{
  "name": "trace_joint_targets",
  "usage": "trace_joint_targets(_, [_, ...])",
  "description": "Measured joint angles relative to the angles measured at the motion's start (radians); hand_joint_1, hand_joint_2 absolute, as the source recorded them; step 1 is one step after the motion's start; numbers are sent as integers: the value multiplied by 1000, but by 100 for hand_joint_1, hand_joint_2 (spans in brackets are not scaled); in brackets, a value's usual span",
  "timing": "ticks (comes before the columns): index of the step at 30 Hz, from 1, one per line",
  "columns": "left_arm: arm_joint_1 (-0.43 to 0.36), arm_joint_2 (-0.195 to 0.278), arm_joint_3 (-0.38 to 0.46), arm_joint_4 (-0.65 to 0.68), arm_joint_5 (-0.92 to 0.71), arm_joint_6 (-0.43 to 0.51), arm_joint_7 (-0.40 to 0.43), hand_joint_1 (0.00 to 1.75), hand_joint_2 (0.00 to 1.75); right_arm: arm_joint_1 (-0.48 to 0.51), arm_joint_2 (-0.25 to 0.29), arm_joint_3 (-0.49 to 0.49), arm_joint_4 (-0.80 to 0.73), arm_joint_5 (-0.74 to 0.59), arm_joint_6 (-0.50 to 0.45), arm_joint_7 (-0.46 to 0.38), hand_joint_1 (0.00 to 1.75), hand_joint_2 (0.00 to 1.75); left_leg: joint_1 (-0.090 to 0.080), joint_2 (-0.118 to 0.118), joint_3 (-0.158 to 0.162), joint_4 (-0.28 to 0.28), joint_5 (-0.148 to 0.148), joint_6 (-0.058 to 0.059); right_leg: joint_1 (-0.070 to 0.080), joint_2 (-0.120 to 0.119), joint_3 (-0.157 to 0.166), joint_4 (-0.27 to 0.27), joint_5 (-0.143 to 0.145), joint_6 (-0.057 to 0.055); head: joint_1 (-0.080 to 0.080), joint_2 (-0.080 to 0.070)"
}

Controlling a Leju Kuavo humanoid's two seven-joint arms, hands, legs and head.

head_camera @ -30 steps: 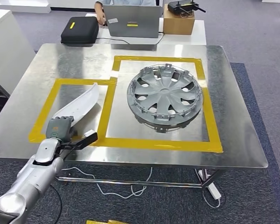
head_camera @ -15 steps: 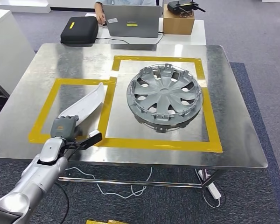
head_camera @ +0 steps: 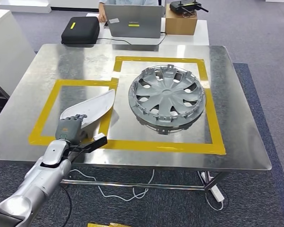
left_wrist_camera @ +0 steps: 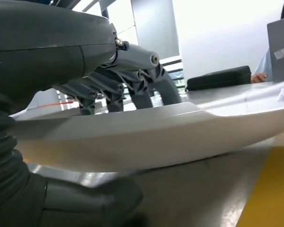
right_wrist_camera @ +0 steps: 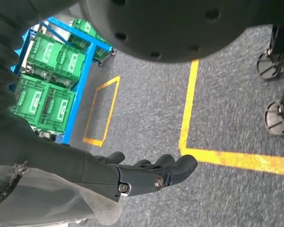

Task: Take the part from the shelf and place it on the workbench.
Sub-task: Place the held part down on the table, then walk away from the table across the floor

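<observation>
Fingers (head_camera: 75, 119) gripping white part (head_camera: 94, 105), tip toward hubcap (head_camera: 167, 98)

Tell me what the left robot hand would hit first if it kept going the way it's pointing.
Probably the wheel cover. The left robot hand holds the white part, whose tip leads up and right across the yellow tape toward that cover. Height above the table is unclear.

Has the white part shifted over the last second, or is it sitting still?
Yes. Held by the left robot hand, the white part has swung right: its tip now crosses the yellow tape toward the hubcap.
</observation>
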Motion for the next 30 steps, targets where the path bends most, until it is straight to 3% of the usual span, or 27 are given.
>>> trace_joint_targets(3, [0,-1,-3,0,15,34,20,0,0,0,4,-1,3,2,-2,0,0,0,0,0,0,0,0,0,0,0,0,0,0,0,0,0])
trace_joint_targets(6, [33,-1,9,-43,144,115,-67,0,0,1,7,-10,4,-9,-8,0,0,0,0,2,0,0,-1,-1,0,2,0,0,0,0,0,0])
trace_joint_targets(9, [170,0,49,-261,303,164,-160,0,0,11,12,-29,5,-26,-17,-2,0,0,0,6,2,0,-3,-2,0,6,0,0,-1,-1,0,0])
trace_joint_targets(14, [401,2,93,-638,399,175,-199,0,0,25,15,-60,5,-45,-28,-2,0,0,0,7,2,0,-7,-2,0,6,0,0,-4,0,0,0])
trace_joint_targets(22, [671,-6,196,-1026,554,209,-304,0,0,31,21,-104,3,-60,-41,-2,0,0,-2,7,3,1,-12,1,-2,5,2,-1,-7,1,0,0])
trace_joint_targets(30, [732,-15,239,-1123,563,208,-319,0,0,32,25,-117,2,-61,-41,-3,0,0,-4,7,3,6,-16,7,-4,3,6,-1,-8,5,0,0])
